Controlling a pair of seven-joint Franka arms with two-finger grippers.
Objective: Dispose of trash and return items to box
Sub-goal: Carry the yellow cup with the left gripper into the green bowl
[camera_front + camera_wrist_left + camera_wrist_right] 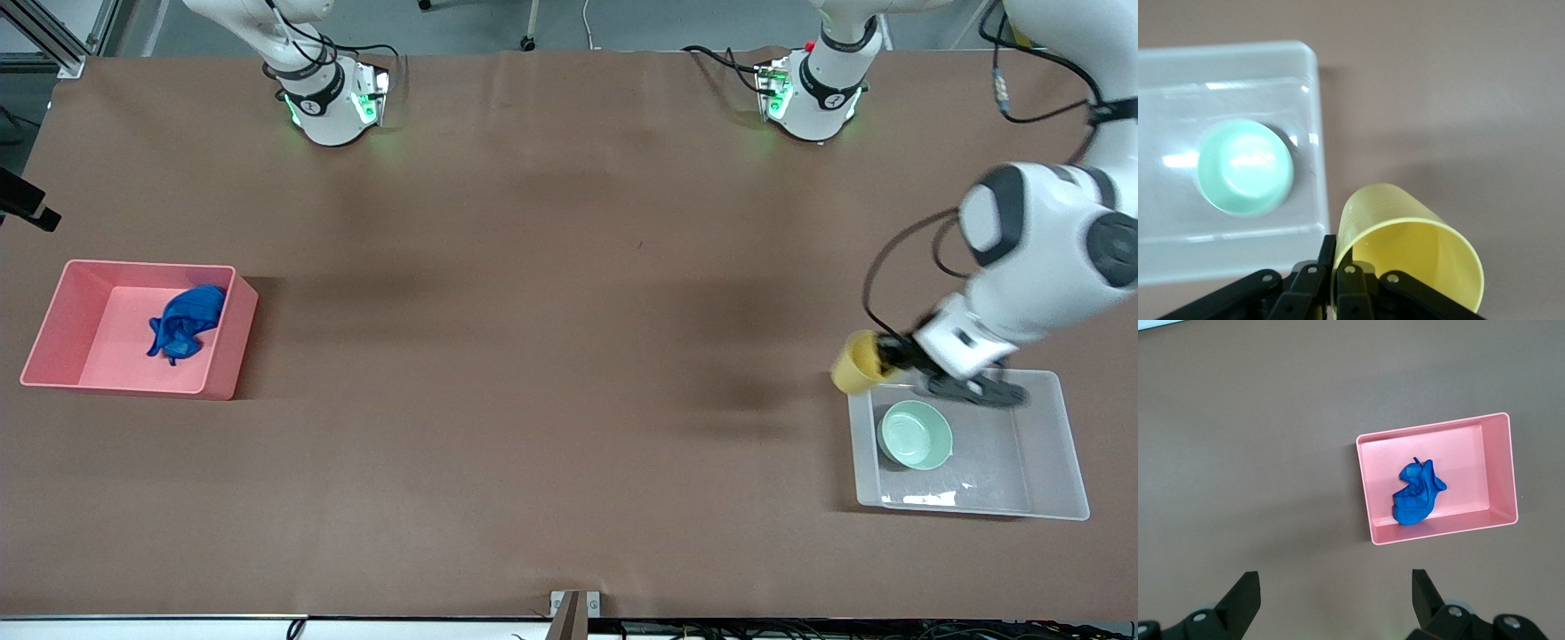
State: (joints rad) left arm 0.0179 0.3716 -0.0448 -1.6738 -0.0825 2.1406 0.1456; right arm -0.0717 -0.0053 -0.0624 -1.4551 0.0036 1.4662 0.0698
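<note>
My left gripper (886,356) is shut on the rim of the yellow cup (855,363), one finger inside it and one outside. It holds the cup tilted in the air over the corner of the clear box (1074,471), mostly over the table beside the rim. The wrist view shows the cup (1411,247), the gripper (1336,245) and the box (1313,100). The mint-green bowl (914,434) (1245,167) sits in the box. The blue cloth (185,322) (1417,493) lies in the pink bin (49,320) (1438,532). My right gripper (1335,587) is open and empty, high over the table beside the pink bin.
The pink bin stands at the right arm's end of the table, the clear box at the left arm's end. The two arm bases (324,102) (813,93) stand along the table's back edge. A black finger of my right gripper juts in above the pink bin.
</note>
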